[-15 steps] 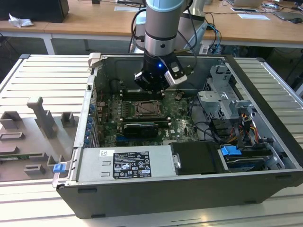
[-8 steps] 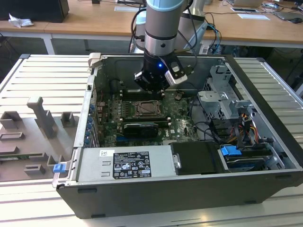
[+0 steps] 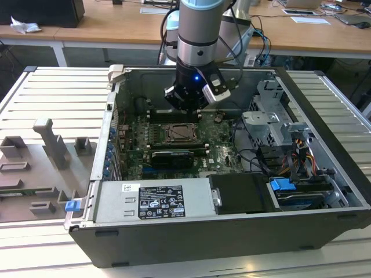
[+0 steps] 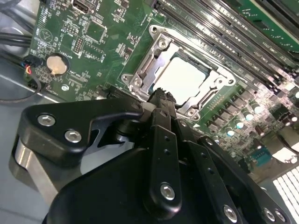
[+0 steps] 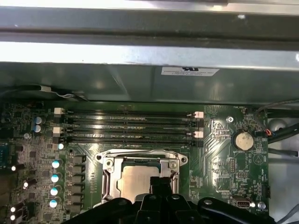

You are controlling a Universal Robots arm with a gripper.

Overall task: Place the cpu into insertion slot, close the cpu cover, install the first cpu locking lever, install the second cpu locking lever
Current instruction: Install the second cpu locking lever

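The cpu (image 4: 184, 77) (image 5: 134, 179) lies flat in the insertion slot (image 3: 179, 134), its pale metal top showing. The silvery cpu cover (image 4: 140, 77) (image 5: 108, 179) is down around it, framing the chip. My gripper (image 3: 186, 109) hangs just above the socket's edge inside the open computer case. In both wrist views its black fingers are pressed together with nothing between them, the tip (image 4: 161, 94) (image 5: 161, 183) over the rim of the cover. I cannot tell how the locking levers stand.
Long black memory slots (image 5: 126, 126) (image 4: 224, 28) run beside the socket. A coin battery (image 5: 243, 139) (image 4: 56, 64) sits on the board. A power supply (image 3: 153, 200), drive cage (image 3: 272, 124) and cables (image 3: 290, 162) crowd the case. A grey fixture tray (image 3: 40, 156) lies outside.
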